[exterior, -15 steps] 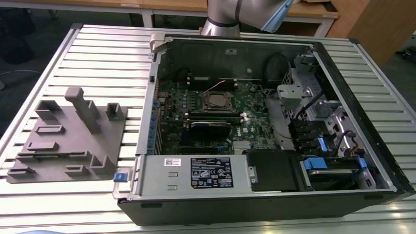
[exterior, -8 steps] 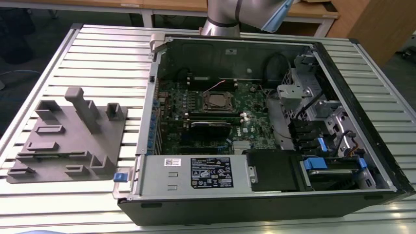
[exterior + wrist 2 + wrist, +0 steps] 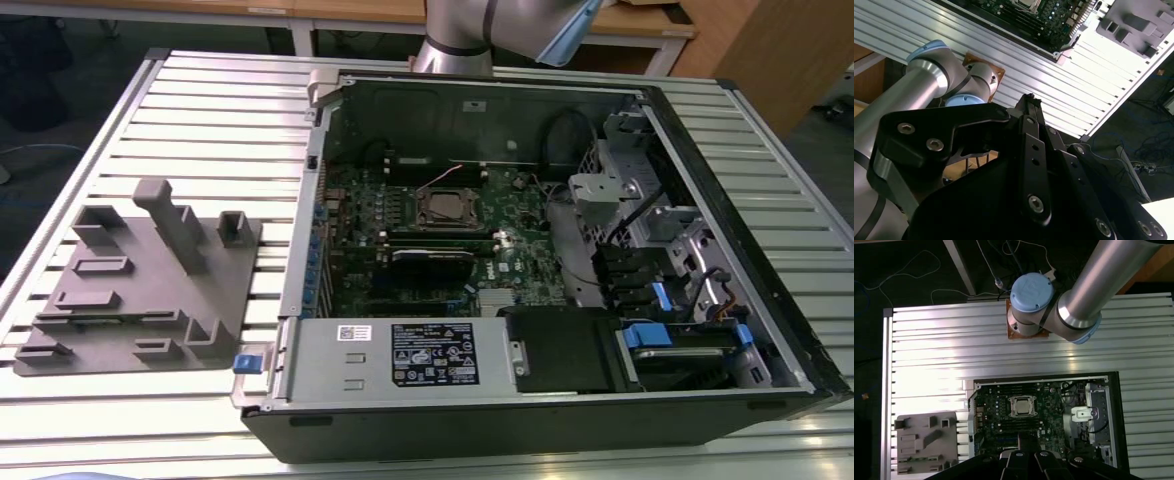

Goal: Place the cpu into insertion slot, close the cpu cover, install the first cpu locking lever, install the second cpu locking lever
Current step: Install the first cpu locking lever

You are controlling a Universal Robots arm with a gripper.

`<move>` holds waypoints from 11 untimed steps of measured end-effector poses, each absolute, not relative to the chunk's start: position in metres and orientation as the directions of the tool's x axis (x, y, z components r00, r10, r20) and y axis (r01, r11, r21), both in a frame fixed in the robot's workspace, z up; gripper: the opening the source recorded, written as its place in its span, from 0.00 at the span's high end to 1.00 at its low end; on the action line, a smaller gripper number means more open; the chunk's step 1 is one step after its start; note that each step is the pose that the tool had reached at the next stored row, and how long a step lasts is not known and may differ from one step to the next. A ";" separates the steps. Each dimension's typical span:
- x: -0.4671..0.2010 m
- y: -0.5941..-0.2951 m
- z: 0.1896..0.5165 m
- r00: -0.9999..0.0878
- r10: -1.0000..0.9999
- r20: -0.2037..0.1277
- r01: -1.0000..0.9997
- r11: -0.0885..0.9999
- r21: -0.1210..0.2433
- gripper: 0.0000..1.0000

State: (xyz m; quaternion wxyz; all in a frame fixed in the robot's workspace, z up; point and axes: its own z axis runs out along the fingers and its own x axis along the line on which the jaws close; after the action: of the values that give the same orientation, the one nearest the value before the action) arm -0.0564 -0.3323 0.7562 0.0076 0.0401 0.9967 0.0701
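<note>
Gripper: my gripper [image 3: 1030, 97] has its fingers [image 3: 1027, 131] drawn together at the tips, and I can see no gap between them in the second wrist view.
Hold: nothing is clamped between them, and they touch nothing.
Gripper place: I hang well above the case [image 3: 561, 435], clear of its walls. In the first wrist view my tips line up over the board [image 3: 999, 410] that lies inside the case.
Cpu: the cpu [image 3: 1022, 406] lies flat inside the case, near the middle of the board, with its dull silver top facing up.
Slot: the slot [image 3: 424, 209] holds the cpu. It sits in the half of the case nearer my arm base [image 3: 1029, 300].
Cover: the cover [image 3: 1013, 407] shows as a thin metal frame around the cpu. It looks flat rather than raised.
Levers: too small for me to tell whether they are latched.
Case: it lies open on its side on the slatted table [image 3: 200, 120].
Fixture: a grey fixture [image 3: 134, 285] sits on the table just beside the case, on the exterior view's left.
Arm base: it is bolted to the table just outside the case's far wall.
</note>
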 end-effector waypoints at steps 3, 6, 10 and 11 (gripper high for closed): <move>-0.056 -0.332 0.755 -0.997 0.081 -0.009 0.079 0.987 0.140 0.89; -0.056 -0.332 0.754 -0.997 0.081 -0.009 0.079 0.987 0.140 0.89; -0.056 -0.332 0.753 -0.997 0.081 -0.009 0.079 0.987 0.140 0.89; -0.056 -0.332 0.753 -0.997 0.081 -0.009 0.079 0.987 0.140 0.89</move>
State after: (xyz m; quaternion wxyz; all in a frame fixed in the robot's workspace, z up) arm -0.0564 -0.3323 0.7531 0.0075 0.0401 0.9967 0.0701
